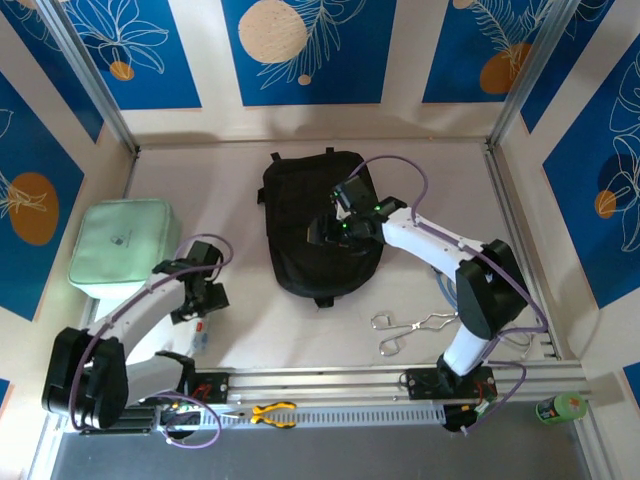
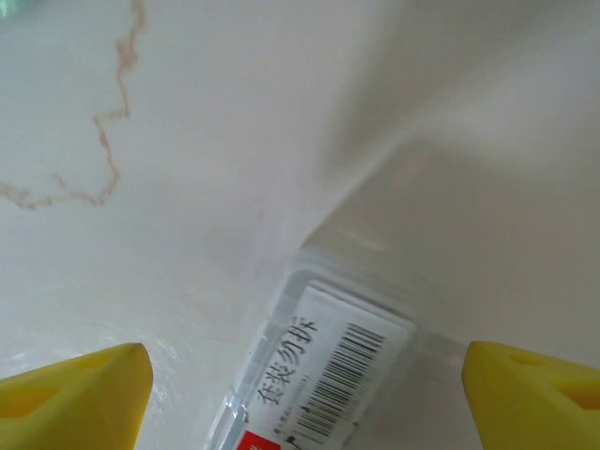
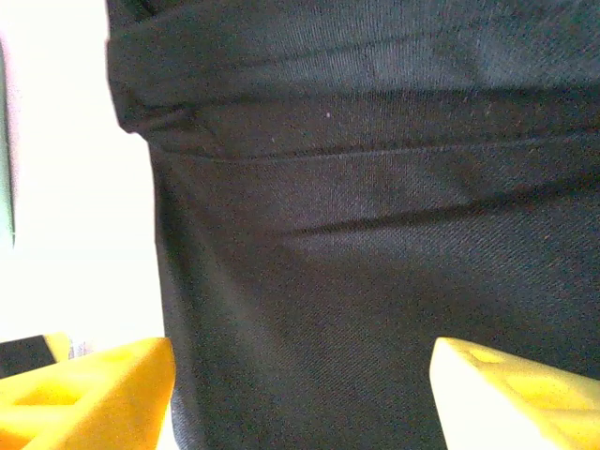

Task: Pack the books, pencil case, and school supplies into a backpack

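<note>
Backpack [image 1: 295, 250] lies flat in the middle of the table [image 1: 420, 180], with the right gripper [image 3: 300, 394] hovering just above its black fabric, jaws spread and empty. Left gripper [image 2: 305, 370] straddles a clear labelled packet [image 2: 328, 347] near the front edge, jaws spread, not yet pinching. Judging by this, gathering supplies is starting; next, close squarely on the packet.

Backpack [image 1: 318, 225] at table [image 1: 250, 325] centre, pouch [image 1: 122, 243] well left, tongs [image 1: 415, 328] right-front.
</note>
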